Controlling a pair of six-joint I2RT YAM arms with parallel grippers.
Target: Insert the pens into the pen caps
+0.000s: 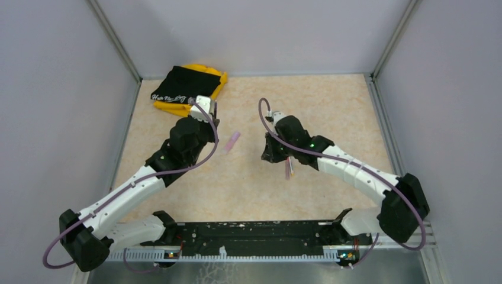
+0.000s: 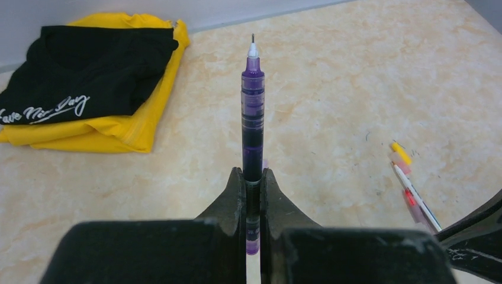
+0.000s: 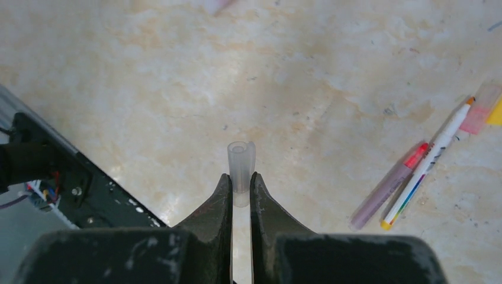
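My left gripper (image 2: 253,175) (image 1: 211,118) is shut on the dark, purple-tinted black pen (image 2: 253,112), whose fine tip points away from me. In my right gripper (image 3: 241,177) (image 1: 268,155), also shut, a pale lilac pen cap (image 3: 241,167) sticks out with its open mouth forward. On the table to its right the white pen with an orange tip (image 3: 428,170) and the pinkish-red pen (image 3: 388,193) lie side by side. Just beyond them sit a pink cap (image 3: 478,116) and a yellow cap (image 3: 496,112). Both pens on the table also show in the overhead view (image 1: 288,168).
A black garment on folded yellow cloth (image 1: 188,87) lies in the far left corner. A small pinkish-lilac tube (image 1: 232,140) is on the table between the arms. The black base rail (image 1: 254,236) runs along the near edge, and grey walls enclose the table.
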